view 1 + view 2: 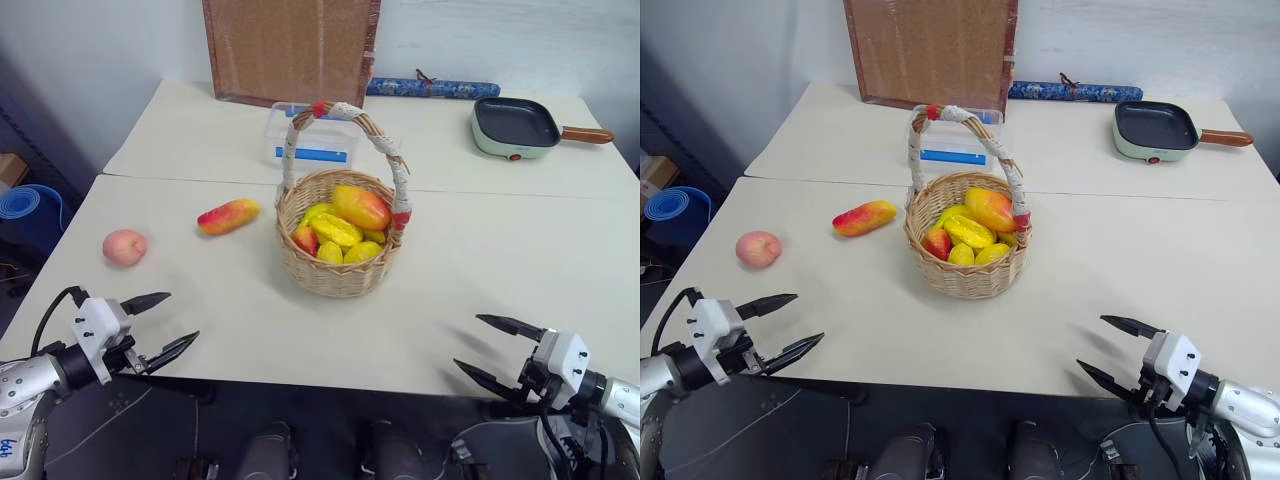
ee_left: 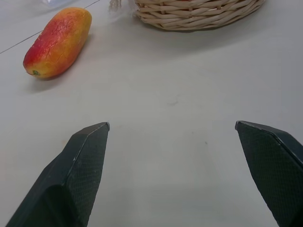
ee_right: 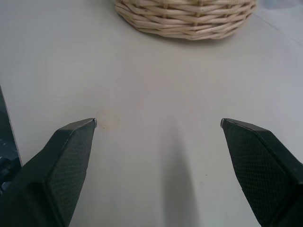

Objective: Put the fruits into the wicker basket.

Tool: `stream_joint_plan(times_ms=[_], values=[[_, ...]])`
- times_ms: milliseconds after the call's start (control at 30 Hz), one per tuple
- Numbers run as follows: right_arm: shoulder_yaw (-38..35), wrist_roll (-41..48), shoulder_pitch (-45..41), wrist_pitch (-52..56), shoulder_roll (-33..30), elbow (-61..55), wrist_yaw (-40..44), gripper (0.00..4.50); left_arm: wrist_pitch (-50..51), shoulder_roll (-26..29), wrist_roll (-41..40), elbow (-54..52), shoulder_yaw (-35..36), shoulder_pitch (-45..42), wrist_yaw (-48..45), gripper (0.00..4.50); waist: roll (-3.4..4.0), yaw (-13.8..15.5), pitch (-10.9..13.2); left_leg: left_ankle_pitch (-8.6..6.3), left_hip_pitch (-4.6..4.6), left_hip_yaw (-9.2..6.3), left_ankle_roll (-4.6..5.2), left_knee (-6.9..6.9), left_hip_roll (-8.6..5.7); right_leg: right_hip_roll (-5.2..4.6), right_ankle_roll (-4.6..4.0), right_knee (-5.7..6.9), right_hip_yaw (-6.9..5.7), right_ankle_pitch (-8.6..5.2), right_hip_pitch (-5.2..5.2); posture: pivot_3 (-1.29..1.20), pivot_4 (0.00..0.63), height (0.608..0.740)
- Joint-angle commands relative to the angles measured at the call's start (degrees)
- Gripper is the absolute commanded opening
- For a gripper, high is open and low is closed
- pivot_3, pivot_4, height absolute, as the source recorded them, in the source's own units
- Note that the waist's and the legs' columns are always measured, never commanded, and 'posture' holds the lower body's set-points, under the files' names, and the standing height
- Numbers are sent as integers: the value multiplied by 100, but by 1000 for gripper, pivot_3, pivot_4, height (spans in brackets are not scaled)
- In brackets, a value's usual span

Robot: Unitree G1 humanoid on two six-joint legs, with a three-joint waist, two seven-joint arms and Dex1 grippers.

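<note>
My left gripper [image 1: 160, 324] and right gripper [image 1: 497, 348] hover at the near edge of the table [image 1: 480, 250], both spread wide and holding nothing. The peach [image 1: 124, 246] lies far out on the left of the table; the mango [image 1: 228, 216] rests between it and the wicker basket [image 1: 338, 270], close to the basket's left side but apart from it.

The risks, as I judge them: the peach is round and could roll toward the table's left edge if one of my fingertips nudges it before I close. The mango is long and tapered, so a grip near an end could let it swing or slip. The tall arched handle [image 1: 345, 113] crosses the basket's mouth, and an arm coming in low could catch it and drag or tip the basket.

The basket already holds a heap of fruit, a large red-and-yellow mango on top, several yellow pieces and a small red one, leaving little room.
</note>
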Motion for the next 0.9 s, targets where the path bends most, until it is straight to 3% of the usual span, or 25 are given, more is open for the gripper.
stream_joint_plan(times_ms=[33,167,333,500,600,700,800,900], values=[[198,539,-107,101,136,-370,229,4400,127,-23,-274,-289,418,142,116,4500,-2,-1,1,-1,1,0,-1,0,3,2,0,0,0,0,0,0,150,740],[480,925,-376,358,301,-1040,155,4400,595,-311,-756,-428,1034,445,546,4500,4,-27,5,-7,5,8,-2,0,6,-1,0,0,14,0,-2,0,150,740],[790,1187,-1187,799,697,-1838,-596,4400,1511,-1213,-1817,-238,2393,476,2328,4500,-3,-66,8,-32,12,10,10,0,13,0,0,3,23,0,-2,0,150,740],[916,1499,-1564,1326,904,-2292,-1150,4400,1623,-1546,-1650,-168,2627,325,3294,4500,-28,48,3,-42,14,10,-10,1,9,-2,1,7,22,1,-2,0,150,740],[1013,1334,-1662,1308,929,-2348,-1189,4400,1797,-1245,-1724,5,2481,-246,3515,4500,-42,140,0,-47,10,5,-16,2,6,0,1,3,22,1,-2,0,150,740],[1054,1205,-1671,1282,907,-2305,-1202,4400,2067,-399,-1373,335,1770,-1141,3213,4500,-64,188,-8,-46,5,7,-13,6,4,2,1,4,23,1,-6,0,150,740],[1102,1165,-1638,1282,886,-2274,-1125,4400,2249,423,-915,1400,1036,-2175,2858,4500,-67,152,-11,-42,5,13,-11,5,0,5,-1,4,26,1,-7,0,150,740],[1164,1130,-1663,1265,896,-2247,-1066,4400,2330,800,-610,2313,428,-3028,2484,4500,-66,51,-10,-32,18,57,-26,-3,0,19,3,15,20,2,-19,0,150,740]])
